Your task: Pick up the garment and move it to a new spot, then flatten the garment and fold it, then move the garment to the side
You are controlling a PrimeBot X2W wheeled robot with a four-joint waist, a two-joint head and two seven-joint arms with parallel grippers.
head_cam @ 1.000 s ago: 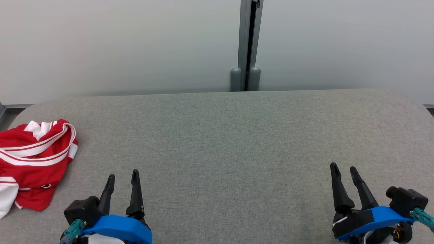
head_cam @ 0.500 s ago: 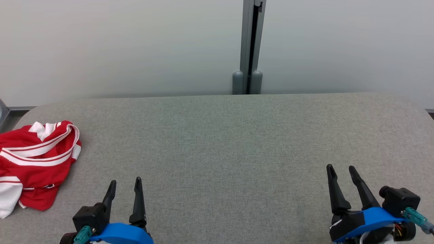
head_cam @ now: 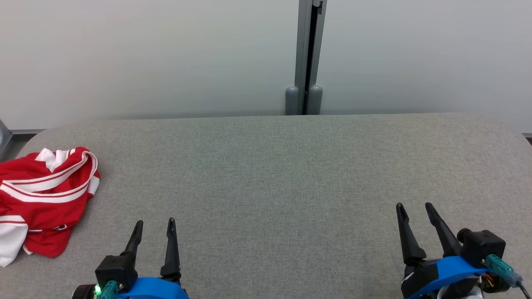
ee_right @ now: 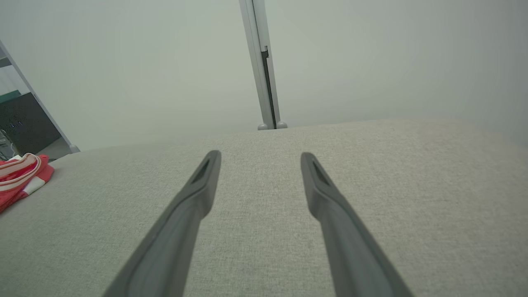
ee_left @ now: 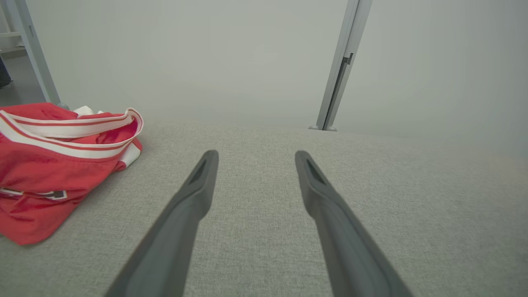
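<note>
So the left hand (head_cam: 155,221) is hanging low with its fingers spread wide, gripping nothing, and the right hand (head_cam: 414,204) is doing the same on the other side, both over the gray table (head_cam: 266,166). The red and white shirt (head_cam: 41,195) is lying crumpled at the table's left edge, near the left hand.

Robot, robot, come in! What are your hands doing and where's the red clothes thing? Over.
Left gripper open, empty. Right gripper open, empty. Garment crumpled at table's left end, untouched. Nothing in the way.
</note>
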